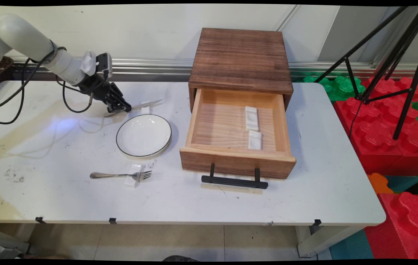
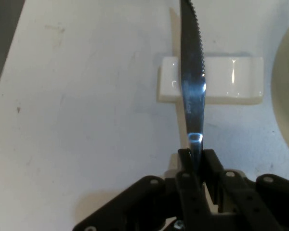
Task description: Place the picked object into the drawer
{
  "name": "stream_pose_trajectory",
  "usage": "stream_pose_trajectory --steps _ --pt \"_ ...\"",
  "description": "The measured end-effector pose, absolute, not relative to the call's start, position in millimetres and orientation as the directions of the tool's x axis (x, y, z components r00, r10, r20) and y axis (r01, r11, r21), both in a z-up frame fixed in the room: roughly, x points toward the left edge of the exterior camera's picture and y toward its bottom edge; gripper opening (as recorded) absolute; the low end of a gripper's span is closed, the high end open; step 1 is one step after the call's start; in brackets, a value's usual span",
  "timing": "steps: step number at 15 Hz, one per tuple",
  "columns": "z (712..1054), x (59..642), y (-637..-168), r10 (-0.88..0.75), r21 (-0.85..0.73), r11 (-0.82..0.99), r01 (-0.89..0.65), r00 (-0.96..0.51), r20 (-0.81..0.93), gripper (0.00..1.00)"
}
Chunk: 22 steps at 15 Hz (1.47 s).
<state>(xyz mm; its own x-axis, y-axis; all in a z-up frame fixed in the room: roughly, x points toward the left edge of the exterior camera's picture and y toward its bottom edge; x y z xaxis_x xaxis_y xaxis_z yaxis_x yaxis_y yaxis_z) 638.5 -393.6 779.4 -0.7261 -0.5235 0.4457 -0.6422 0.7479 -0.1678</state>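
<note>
Bare table (image 1: 54, 154) left of the plate (image 1: 143, 135), knife (image 1: 146, 105) on a white rest (image 2: 231, 79) just behind the plate, fork (image 1: 120, 175) on its rest in front, open drawer (image 1: 236, 136) blocking the right, bare strip along the near edge.

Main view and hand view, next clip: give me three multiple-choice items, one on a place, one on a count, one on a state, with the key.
1. Where does the fork lie?
A. In the drawer
B. On the table, nearer the camera than the plate
C. On the plate

2. How many white rests lie in the drawer?
A. None
B. Two
C. Four

3. What is the gripper doing?
A. Shut on the knife
B. Open above the plate
C. Shut on the fork

Key: B, the fork's tines sit on a small rest near the plate; B, two lie end to end; A, the hand view shows its fingers clamping the knife.
</note>
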Motion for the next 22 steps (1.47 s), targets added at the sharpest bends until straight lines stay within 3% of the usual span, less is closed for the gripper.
stream_pose_trajectory --steps 8,22 --pt "799.5 638.5 -384.8 -0.507 -0.175 0.755 -0.632 -0.732 0.455 0.0" --pt "898.5 599.4 -356.7 -0.375 -0.196 0.796 -0.573 -0.721 0.583 0.0"
